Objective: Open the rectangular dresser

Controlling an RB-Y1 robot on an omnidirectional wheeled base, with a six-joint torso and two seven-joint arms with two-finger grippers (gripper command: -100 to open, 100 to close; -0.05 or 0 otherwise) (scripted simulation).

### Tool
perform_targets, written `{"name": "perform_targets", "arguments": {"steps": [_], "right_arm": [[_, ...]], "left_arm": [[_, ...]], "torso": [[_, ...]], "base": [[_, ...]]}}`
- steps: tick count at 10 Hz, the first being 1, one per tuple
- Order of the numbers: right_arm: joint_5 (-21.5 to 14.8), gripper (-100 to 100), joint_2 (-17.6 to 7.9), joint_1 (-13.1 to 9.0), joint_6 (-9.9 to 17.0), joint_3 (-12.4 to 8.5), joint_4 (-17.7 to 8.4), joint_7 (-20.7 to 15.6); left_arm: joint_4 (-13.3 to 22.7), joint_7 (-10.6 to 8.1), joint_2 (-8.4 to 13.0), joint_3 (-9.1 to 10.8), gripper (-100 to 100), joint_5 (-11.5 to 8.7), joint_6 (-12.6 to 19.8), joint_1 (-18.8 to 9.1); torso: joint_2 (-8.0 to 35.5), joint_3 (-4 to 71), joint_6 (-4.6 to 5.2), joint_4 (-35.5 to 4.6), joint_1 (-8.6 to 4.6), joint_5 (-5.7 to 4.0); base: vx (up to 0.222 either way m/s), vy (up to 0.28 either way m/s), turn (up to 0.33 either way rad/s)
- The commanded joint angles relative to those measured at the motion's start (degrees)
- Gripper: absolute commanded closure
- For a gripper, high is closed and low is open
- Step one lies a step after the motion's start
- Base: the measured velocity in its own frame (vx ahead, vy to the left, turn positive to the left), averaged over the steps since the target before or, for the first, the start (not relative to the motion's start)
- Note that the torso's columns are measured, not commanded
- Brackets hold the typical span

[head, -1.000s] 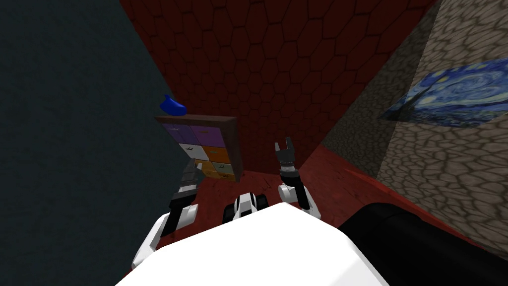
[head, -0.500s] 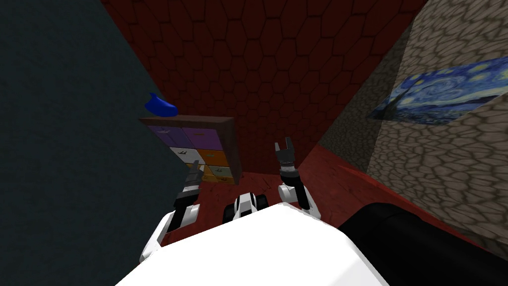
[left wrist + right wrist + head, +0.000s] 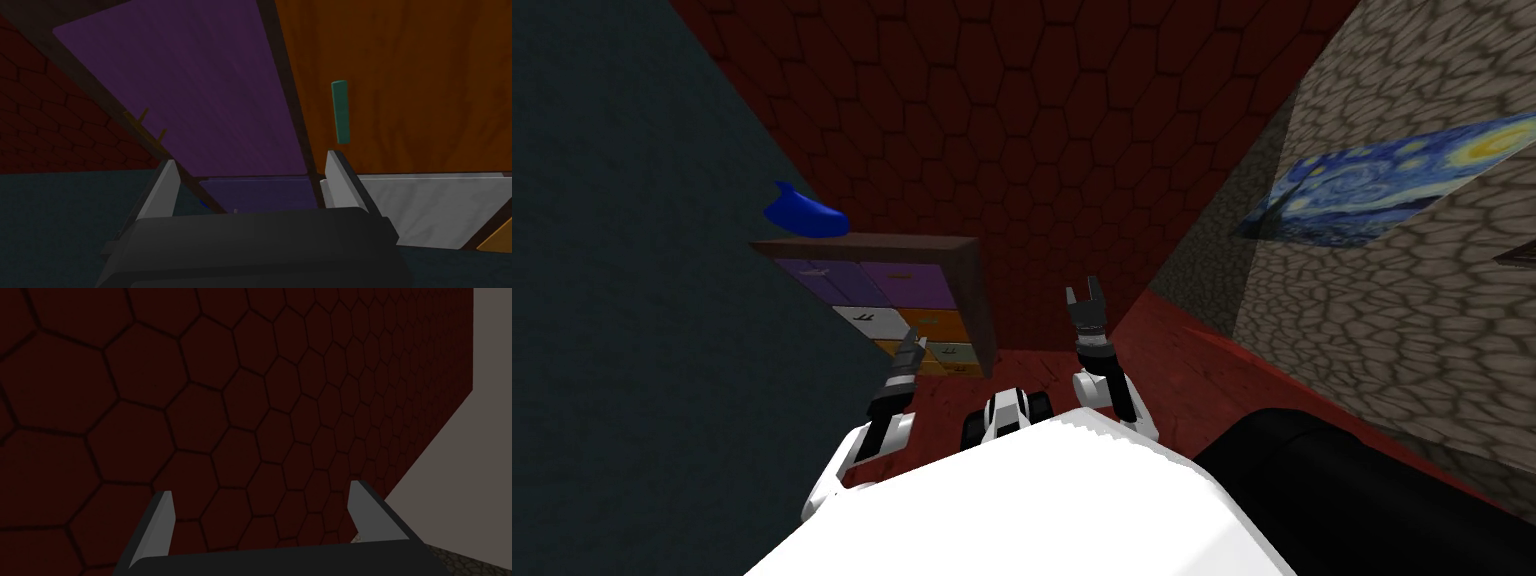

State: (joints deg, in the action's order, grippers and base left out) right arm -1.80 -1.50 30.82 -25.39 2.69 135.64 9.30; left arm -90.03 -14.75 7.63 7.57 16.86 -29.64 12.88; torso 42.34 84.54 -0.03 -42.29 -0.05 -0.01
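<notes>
The left end effector point(image 3: 909, 352) hangs wide and empty, close before the drawer fronts of the dresser point(image 3: 974, 290), facing a purple drawer point(image 3: 200, 100) beside an orange drawer point(image 3: 425, 75) with a teal handle point(image 3: 341, 112). The right end effector point(image 3: 1084, 296), equally wide, is raised well apart. The dresser stands against the left wall, with a blue object point(image 3: 802, 215) on top.

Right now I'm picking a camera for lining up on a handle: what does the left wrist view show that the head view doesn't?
Left wrist view, not head: the teal handle on the orange drawer front, plain and close beyond the open left pincer. Head view, not wrist: the blue object on top of the dresser, the painting, the right pincer raised and open. Both: the left pincer, the purple drawer front, the white drawer front, the orange one.
</notes>
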Motion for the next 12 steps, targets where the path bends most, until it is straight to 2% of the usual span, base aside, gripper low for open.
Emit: {"name": "perform_targets", "arguments": {"steps": [1, 7, 8, 9, 10, 11, 12], "right_arm": [[0.0, 0, 0.0, 0.0, 0.0, 0.0, 0.0, 0.0], [0.0, 0, 0.0, 0.0, 0.0, 0.0, 0.0, 0.0], [0.0, 0, 0.0, 0.0, 0.0, 0.0, 0.0, 0.0], [0.0, 0, 0.0, 0.0, 0.0, 0.0, 0.0, 0.0], [0.0, 0, 0.0, 0.0, 0.0, 0.0, 0.0, 0.0], [0.0, 0, 0.0, 0.0, 0.0, 0.0, 0.0, 0.0], [0.0, 0, 0.0, 0.0, 0.0, 0.0, 0.0, 0.0]], "left_arm": [[4.14, -0.84, 0.77, 0.59, -100, 1.14, -0.8, -1.29], [12.8, -2.7, 1.85, 1.8, -100, 3.74, -2.07, -4.2], [13.61, -2.87, 2.04, 1.91, -100, 3.99, -2.19, -4.48], [12.95, -2.73, 1.91, 1.82, -100, 3.81, -2.08, -4.18], [12.3, -3.48, 2.54, 1.93, -100, 3.79, -0.54, -4.92], [12.77, -3.01, 2.19, 1.92, -100, 3.81, -1.58, -4.54], [12.72, -3.09, 2.23, 1.93, 100, 3.8, -1.39, -4.59]], "torso": [[0.0, -0.01, 0.03, -0.01, 0.02, 0.0], [-0.02, 0.01, 0.03, 0.0, 0.0, 0.0], [0.01, -0.01, 0.03, -0.01, -0.02, -0.01], [0.01, -0.01, 0.02, -0.01, -0.01, 0.0], [0.04, -0.03, 0.02, -0.02, -0.02, -0.01], [-0.09, 0.04, 0.04, 0.01, -0.02, -0.01], [-0.05, 0.03, 0.02, 0.02, 0.02, 0.01]], "base": [[0.068, 0.035, -0.153], [0.066, 0.049, -0.11], [0.04, 0.027, -0.059], [0.017, 0.012, -0.01], [0.049, -0.001, -0.038], [0.031, -0.001, -0.012], [0.0, 0.0, 0.0]]}}
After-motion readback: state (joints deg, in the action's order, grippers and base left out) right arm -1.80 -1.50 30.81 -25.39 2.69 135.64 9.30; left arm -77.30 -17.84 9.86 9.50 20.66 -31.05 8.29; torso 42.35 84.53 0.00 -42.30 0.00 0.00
